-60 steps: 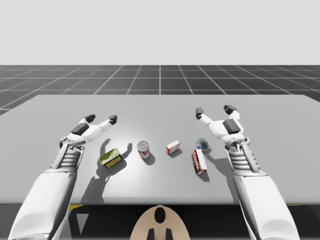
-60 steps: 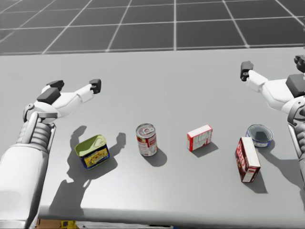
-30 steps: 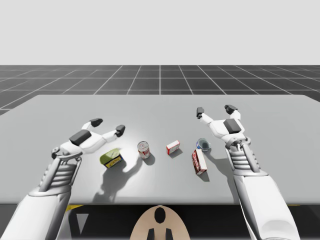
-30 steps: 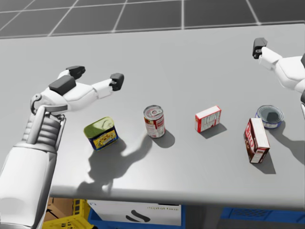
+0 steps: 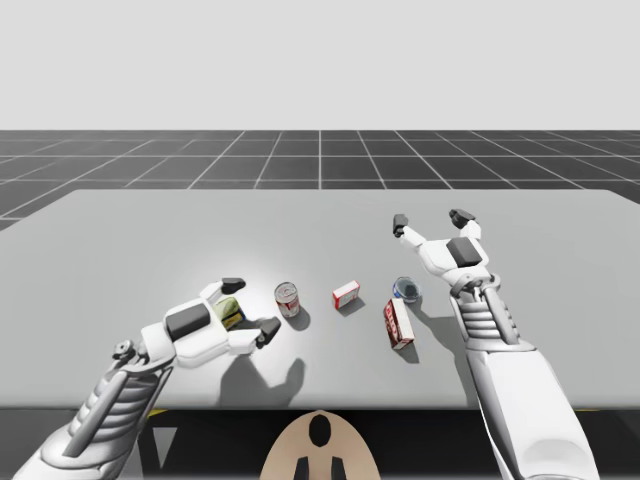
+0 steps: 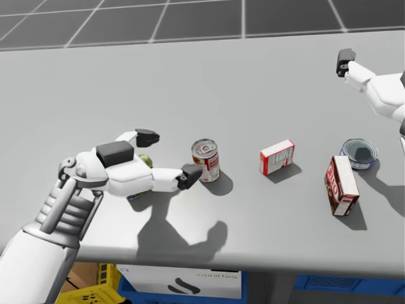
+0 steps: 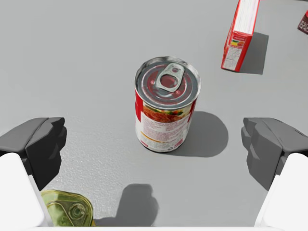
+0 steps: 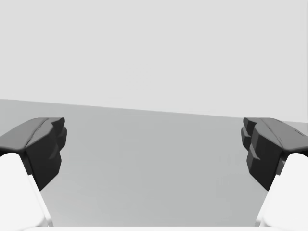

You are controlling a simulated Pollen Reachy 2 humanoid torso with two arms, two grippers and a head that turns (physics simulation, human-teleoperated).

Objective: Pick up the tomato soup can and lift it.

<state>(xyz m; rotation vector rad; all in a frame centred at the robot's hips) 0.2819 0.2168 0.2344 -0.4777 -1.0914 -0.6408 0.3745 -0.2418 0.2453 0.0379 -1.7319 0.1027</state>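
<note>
My left claw (image 6: 168, 154), spread wide, hovers just left of the upright soup can (image 6: 205, 160), which stands untouched on the table (image 6: 253, 95) left of a small box (image 6: 277, 157), so reaching around, pinching and lifting all remain.

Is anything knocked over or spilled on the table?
No, nothing stands out. The tomato soup can stands upright ahead of my open left gripper. The small red box, long red box, blue tin and green tin look undamaged, nothing spilled.
</note>
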